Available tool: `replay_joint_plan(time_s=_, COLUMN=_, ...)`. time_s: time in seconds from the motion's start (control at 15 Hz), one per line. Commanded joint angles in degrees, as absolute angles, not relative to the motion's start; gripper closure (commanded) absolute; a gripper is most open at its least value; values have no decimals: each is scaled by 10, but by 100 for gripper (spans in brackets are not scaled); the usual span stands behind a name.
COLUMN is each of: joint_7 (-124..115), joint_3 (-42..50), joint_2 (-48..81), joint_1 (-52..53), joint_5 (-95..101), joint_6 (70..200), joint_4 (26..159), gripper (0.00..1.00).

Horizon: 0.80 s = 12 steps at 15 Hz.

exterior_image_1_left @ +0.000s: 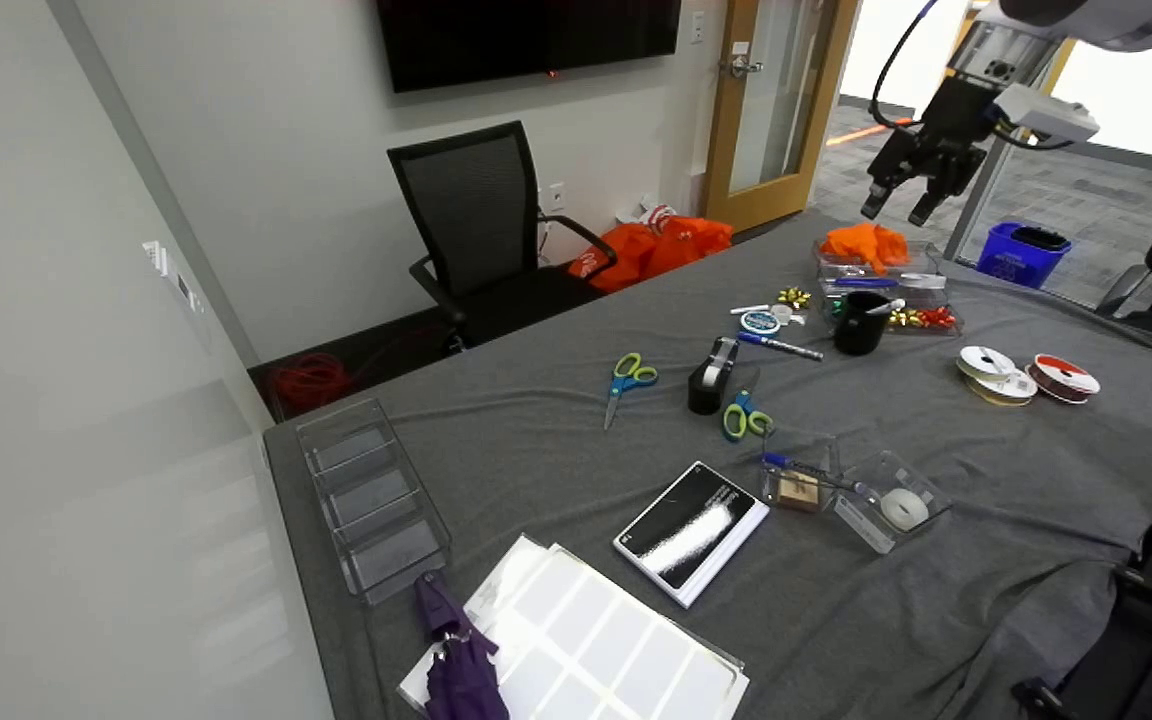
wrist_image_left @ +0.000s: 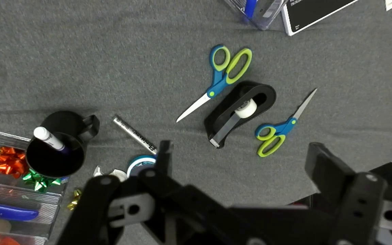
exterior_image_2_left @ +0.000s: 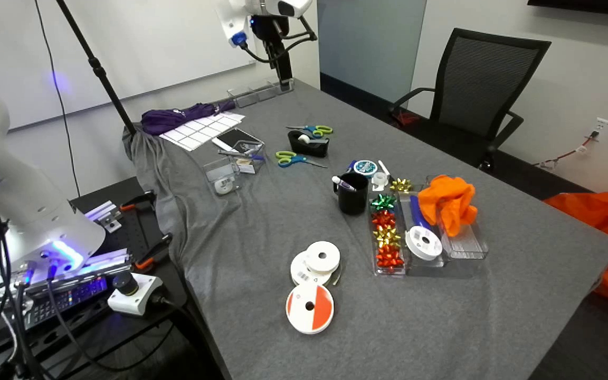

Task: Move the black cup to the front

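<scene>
The black cup (exterior_image_1_left: 860,323) stands upright on the grey cloth, beside the clear organizer, with a white marker inside it. It shows near the middle of an exterior view (exterior_image_2_left: 352,199) with its handle on the left. In the wrist view the black cup (wrist_image_left: 61,123) is at the lower left, its handle pointing right. My gripper (exterior_image_1_left: 896,210) is open and empty, raised above the table and apart from the cup. It also shows in an exterior view (exterior_image_2_left: 285,83), seen edge-on. In the wrist view the two fingers of the gripper (wrist_image_left: 240,152) are wide apart.
The clear organizer (exterior_image_2_left: 444,258) holds bows and an orange cloth (exterior_image_2_left: 449,203). A tape dispenser (wrist_image_left: 213,119), scissors (wrist_image_left: 218,85) and a blue marker (wrist_image_left: 133,133) lie around. Ribbon spools (exterior_image_2_left: 310,309), a white box (exterior_image_1_left: 691,530) and small clear boxes (exterior_image_1_left: 891,500) are also on the table.
</scene>
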State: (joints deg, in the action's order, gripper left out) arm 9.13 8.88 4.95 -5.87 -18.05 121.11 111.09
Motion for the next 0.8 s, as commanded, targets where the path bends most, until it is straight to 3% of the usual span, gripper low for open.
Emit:
replay_joint_plan(time_s=0.0, joint_7=99, joint_3=89, joint_2=110, joint_1=-83, joint_5=-188, joint_6=1176, joint_4=1051, gripper=0)
replay_joint_plan(time_s=0.47, joint_7=126, joint_3=79, joint_2=232, joint_1=-146, joint_5=-213, joint_6=1159, joint_4=960, gripper=0)
replay_joint_plan(time_s=0.73, joint_7=70, joint_3=71, joint_2=271, joint_1=-153, joint_5=-257, joint_6=1227, joint_4=975, gripper=0)
